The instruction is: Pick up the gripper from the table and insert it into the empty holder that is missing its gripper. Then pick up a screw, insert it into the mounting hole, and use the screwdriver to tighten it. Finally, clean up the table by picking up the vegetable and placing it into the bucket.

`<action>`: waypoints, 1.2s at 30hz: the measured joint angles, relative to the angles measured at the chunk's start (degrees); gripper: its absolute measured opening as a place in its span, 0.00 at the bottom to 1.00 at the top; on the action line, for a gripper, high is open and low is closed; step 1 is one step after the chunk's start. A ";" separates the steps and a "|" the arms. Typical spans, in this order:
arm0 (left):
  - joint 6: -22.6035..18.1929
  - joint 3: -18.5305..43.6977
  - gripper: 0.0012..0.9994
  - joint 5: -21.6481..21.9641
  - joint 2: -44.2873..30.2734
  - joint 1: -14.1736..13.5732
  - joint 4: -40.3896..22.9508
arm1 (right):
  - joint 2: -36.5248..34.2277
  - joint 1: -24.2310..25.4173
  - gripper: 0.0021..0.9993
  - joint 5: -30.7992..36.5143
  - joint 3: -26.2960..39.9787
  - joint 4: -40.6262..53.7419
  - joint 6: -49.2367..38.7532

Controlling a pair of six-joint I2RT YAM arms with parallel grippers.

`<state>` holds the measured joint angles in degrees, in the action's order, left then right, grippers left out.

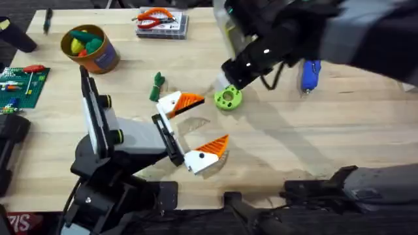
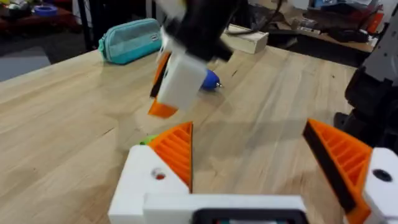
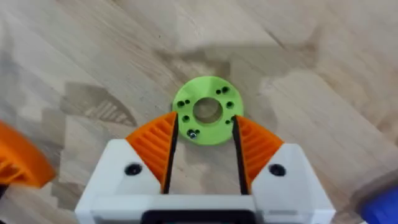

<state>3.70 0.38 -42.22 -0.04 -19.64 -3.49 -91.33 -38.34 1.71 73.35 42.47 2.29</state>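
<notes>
The right end effector (image 3: pixel 204 140) hangs over the middle of the wooden counter (image 1: pixel 313 143), its orange ribbed fingers (image 3: pixel 155 146) spread apart on either side of the lime-green round piece with holes (image 3: pixel 207 118). The near part of that disc sits between the pads; whether they touch it cannot be told, and a small screw (image 3: pixel 193 133) shows in one of its holes. From overhead, the right arm (image 1: pixel 274 46) reaches in large and dark from the far right side, hiding part of the counter behind the disc (image 1: pixel 228 98).

The left end effector (image 1: pixel 194 130) is released, its two white-and-orange fingers (image 1: pixel 179 102) wide apart and holding nothing, just beside the disc on the side toward the left edge. The vegetable (image 1: pixel 157 87) lies on the counter just beyond the left end effector's farther finger, well apart from the bucket (image 1: pixel 90 49), which stands near the far left corner with coloured toy pieces already inside.

A blue-handled tool (image 1: pixel 310 74) lies past the right arm toward the right edge. A clear box with orange-handled pliers (image 1: pixel 160 23) sits at the far edge, and a green circuit board (image 1: pixel 19 83) lies by the left edge. In the left wrist view a teal pouch (image 2: pixel 132 40) rests at the counter's far edge.
</notes>
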 joint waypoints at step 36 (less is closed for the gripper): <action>0.00 0.00 0.99 0.00 -0.01 0.00 0.00 | 2.55 -5.90 0.53 2.04 -18.45 -14.32 7.70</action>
<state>3.70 0.38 -42.22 -0.05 -19.64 -3.49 -88.78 -44.24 3.75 54.89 28.15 9.99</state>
